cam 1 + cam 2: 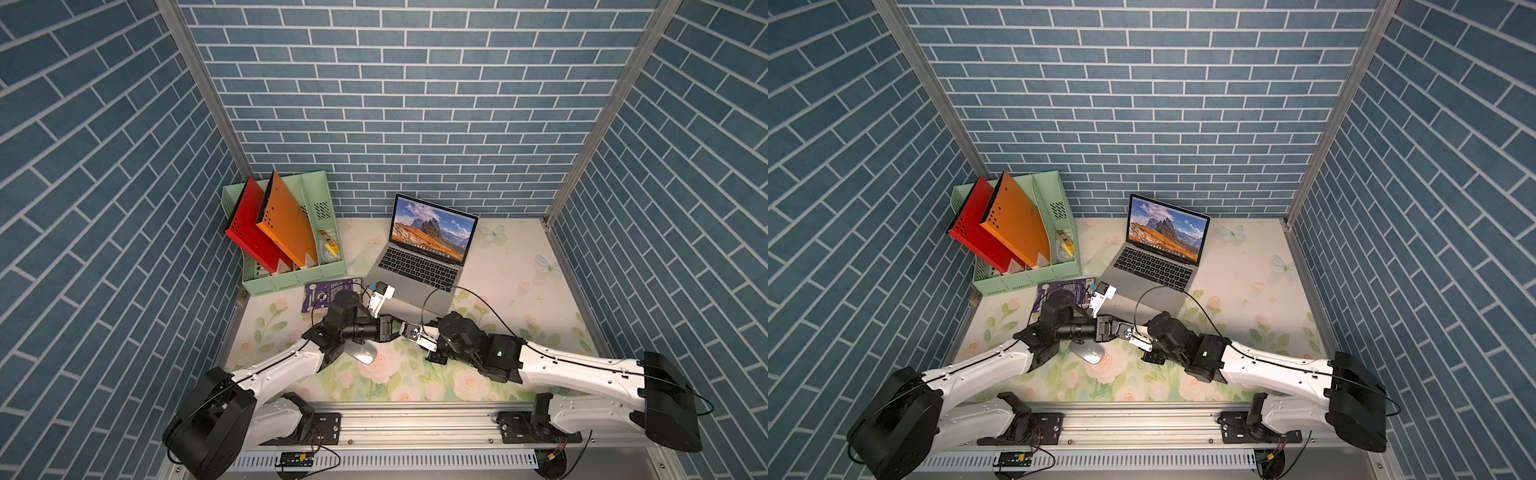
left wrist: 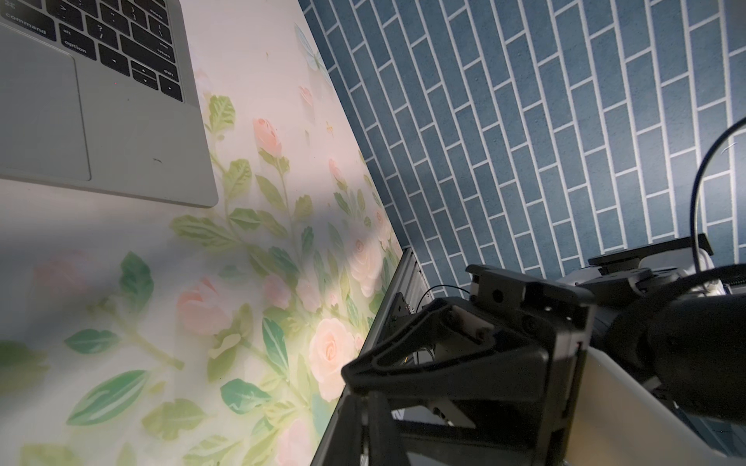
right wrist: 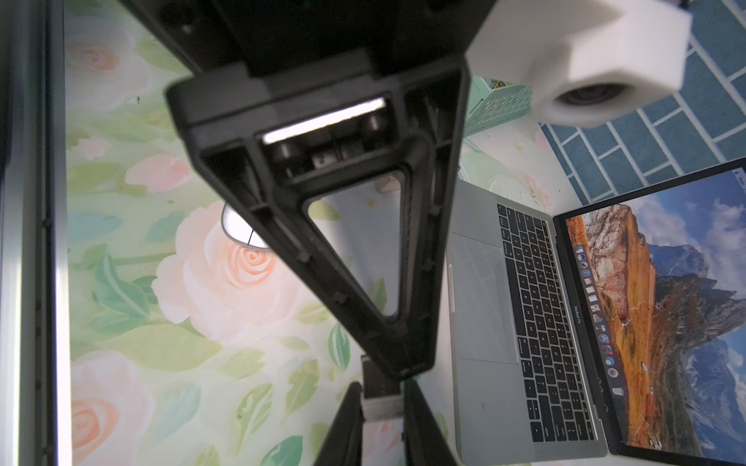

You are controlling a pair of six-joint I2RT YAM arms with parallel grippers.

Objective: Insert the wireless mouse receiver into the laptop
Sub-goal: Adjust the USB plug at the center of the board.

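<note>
**Wireless mouse receiver**: small stub with a dark body and a silver metal end. It is held in the air above the floral table cover, where the two grippers meet tip to tip, just short of the laptop's front edge

**Right gripper**: fingers closing in on the receiver, one on each side of its silver end

**Left gripper**: jaws together. The near finger's tip overlaps the receiver's dark end and appears to pinch it there. The far finger is hidden behind the near one

**Wireless mouse**: flat, oval, glossy silver-grey. It lies on the cover under the left arm's wrist, on the arm-base side of the meeting grippers, partly hidden by that arm in both top views. Neither gripper touches it

**Laptop**: slim, silver-grey, black keys, large trackpad. The lid is open and the screen shows a mountain landscape. It sits beyond both grippers, with its front edge near them

**Left wrist camera**: white housing with a dark lens, mounted behind the left gripper

**File rack**: pale green, with a red file and an orange file leaning in its slots. It stands well beyond the left gripper, to that gripper's outer side, against the back wall

**Purple book**: flat on the cover between the rack and the left arm's wrist, partly covered by the arm
</note>
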